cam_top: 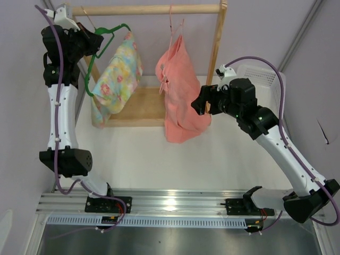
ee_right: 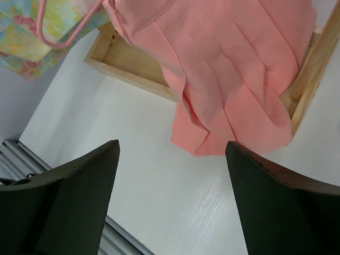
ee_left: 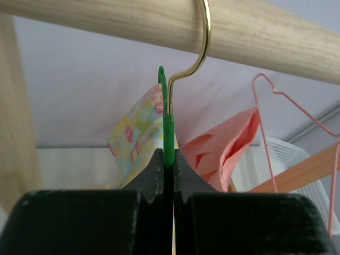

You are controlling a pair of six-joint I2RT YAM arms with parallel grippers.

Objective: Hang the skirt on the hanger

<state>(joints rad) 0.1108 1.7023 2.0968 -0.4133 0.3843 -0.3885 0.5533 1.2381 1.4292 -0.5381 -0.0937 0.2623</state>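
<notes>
White table (cam_top: pixel 159 159), lilac walls (cam_top: pixel 265 32); left fingers (ee_left: pixel 153 178) clamped on hanger (ee_left: pixel 168 133), right fingers (ee_right: pixel 69 202) apart.

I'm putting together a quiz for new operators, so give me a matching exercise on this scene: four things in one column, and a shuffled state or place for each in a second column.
Column one:
1. green plastic hanger
2. pastel floral cloth skirt
3. salmon-pink ruffled garment
4. right end effector

Column two:
A. open, holding nothing
B. hangs on the green hanger, at the left of the wooden rack
C. clamped edge-on in the shut left end effector
D. hangs under a thin pink wire hanger

Pairs: 1-C, 2-B, 3-D, 4-A.
</notes>
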